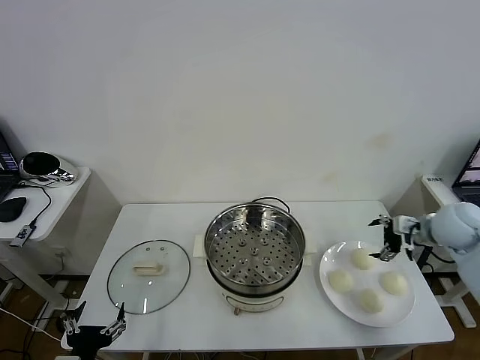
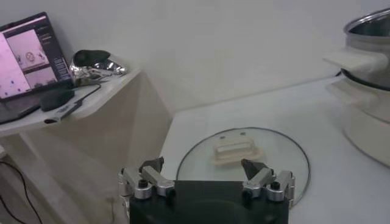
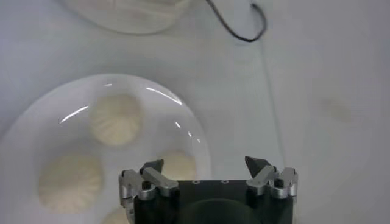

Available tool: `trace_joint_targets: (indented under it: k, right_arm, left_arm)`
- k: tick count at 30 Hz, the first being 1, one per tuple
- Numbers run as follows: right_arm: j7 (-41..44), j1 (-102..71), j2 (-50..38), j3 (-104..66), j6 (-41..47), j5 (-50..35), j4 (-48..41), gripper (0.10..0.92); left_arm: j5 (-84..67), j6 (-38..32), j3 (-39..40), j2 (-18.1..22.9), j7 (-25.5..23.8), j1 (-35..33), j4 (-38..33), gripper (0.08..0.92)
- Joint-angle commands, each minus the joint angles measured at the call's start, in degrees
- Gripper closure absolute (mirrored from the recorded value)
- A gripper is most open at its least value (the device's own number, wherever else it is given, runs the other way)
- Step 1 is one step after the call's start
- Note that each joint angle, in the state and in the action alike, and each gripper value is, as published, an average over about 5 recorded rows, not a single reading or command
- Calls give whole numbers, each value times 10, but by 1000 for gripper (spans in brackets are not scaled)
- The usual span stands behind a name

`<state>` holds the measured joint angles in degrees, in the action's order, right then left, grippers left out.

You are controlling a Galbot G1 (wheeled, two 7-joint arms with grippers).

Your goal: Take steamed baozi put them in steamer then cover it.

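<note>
The steamer [image 1: 214,238], a shiny steel pot with a bare perforated tray on a cream base, stands mid-table. Left of it the glass cover [image 1: 148,275] lies flat, cream handle up. Several pale baozi [image 1: 362,258] sit on a white plate [image 1: 327,264] at the right. My right gripper [image 1: 381,238] hovers open over the plate's far edge, above a baozi [image 3: 116,119], with nothing between its fingers [image 3: 205,163]. At the table's front left corner my left gripper [image 1: 95,320] hovers open, facing the cover [image 2: 234,149] from just short of its rim [image 2: 203,165].
A black power cord [image 1: 270,201] loops behind the steamer. A low side table [image 1: 45,196] at the far left carries a laptop, a mouse and a shiny helmet-like object. Another stand sits beyond the table's right end.
</note>
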<state>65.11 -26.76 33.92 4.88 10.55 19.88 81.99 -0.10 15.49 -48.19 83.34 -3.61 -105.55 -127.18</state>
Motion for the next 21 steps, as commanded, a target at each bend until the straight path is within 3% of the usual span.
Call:
trace_joint_targets:
  k: [1,21]
  right_arm:
    - [28,122,18,143,-11,31,-77,203]
    - [-4,77,70,101,-30,82,-159,203]
  left_arm:
    - [2,0,1,3,0,-8,-6,177]
    - [5,2,0,5,-3,0,7,177]
